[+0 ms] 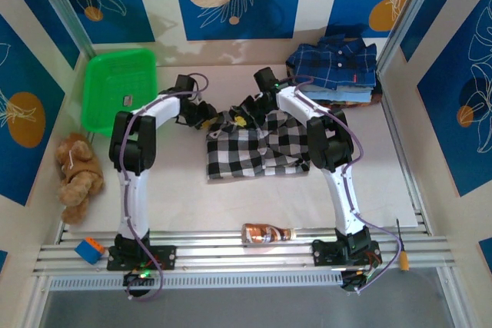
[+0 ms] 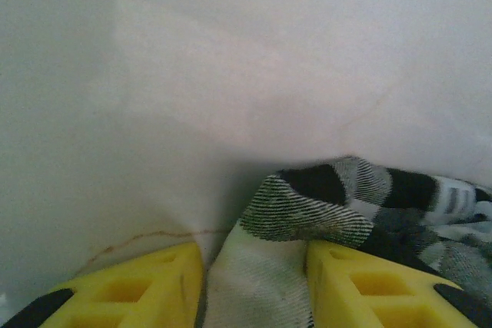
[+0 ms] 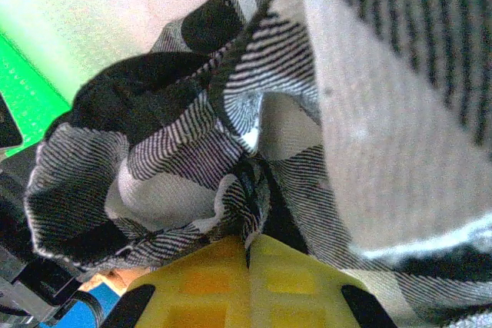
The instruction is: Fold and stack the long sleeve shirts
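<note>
Since the checked shirt [image 1: 257,144] is soft and floppy, it's spread on the bench [image 1: 231,201] with its far edge pinched tight in the right claw and loose between the part-open fingers of the left claw [image 2: 254,274], and is probably best gripped at seams or corners.

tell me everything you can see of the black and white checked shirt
The checked shirt is woven black-and-white fabric, crumpled and partly folded. It lies on the table with its near part flat and its far edge bunched. The left gripper is part open with a fold between its yellow fingers, and the right gripper is clamped on another bunch of cloth.
</note>
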You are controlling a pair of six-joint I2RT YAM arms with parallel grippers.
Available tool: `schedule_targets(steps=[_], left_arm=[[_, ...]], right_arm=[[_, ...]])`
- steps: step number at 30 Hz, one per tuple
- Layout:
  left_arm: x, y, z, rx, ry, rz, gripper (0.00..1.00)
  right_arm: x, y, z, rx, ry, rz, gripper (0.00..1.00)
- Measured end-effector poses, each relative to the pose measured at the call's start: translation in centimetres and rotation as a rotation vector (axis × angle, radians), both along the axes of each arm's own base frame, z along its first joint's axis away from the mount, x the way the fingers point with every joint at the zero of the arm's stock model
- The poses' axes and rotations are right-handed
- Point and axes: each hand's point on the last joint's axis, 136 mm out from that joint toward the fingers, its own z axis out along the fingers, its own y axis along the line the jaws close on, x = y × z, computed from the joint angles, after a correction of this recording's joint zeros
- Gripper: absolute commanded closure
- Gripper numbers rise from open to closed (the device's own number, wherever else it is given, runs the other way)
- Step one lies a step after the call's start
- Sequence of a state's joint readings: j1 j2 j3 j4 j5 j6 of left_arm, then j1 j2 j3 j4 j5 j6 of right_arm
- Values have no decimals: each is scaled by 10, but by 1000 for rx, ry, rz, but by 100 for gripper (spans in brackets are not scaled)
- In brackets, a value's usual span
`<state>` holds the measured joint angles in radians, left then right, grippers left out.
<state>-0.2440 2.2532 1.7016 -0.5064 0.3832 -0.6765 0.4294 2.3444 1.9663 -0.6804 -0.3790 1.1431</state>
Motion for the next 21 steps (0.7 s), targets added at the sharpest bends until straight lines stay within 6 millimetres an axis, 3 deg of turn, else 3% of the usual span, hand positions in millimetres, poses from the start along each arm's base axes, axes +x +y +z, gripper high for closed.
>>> schedule_targets(steps=[6,14,21], left_arm=[[0,3,-2,71,16,-24,58],[-1,7,-4,115,10,-44,60],[-1,7,-5,117,11,-48,60]], right_arm=[[2,-6,8,-46,-23,10,92],[-8,-18,0,-123,6,22,83],[-8,-24,1,-160,3,24,88]])
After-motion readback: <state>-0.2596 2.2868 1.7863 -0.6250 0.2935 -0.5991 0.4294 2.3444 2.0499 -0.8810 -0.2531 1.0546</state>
